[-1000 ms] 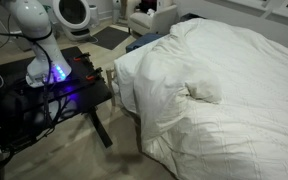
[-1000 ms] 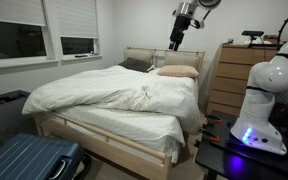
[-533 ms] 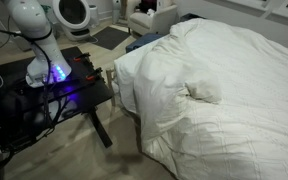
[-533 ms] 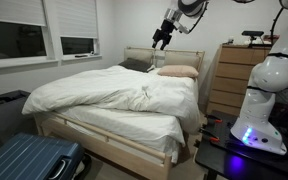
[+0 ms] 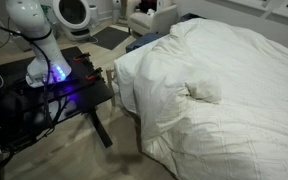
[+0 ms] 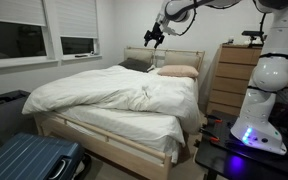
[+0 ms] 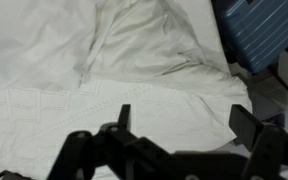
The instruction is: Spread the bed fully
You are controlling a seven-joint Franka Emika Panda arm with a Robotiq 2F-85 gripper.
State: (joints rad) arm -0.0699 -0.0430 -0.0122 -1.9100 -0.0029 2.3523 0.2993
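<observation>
Hand [image 6: 151, 38] hangs high above the far end of the bed [image 6: 119, 95], jaws spread wide, gripping nothing. The soft white quilted duvet lies rumpled, with one wrinkly fold bunched near the middle.

The place is a bedroom in a home. A large bed [image 6: 114, 95] with a rumpled white duvet fills most of the room. Pillows [image 6: 177, 72] lie at its wooden headboard [image 6: 189, 57], and a wooden chest of drawers [image 6: 229, 80] stands beside it. Blinds [image 6: 76, 18] hang over the windows [image 6: 19, 38]. A blue suitcase [image 6: 29, 160] lies near the bed's foot.
</observation>
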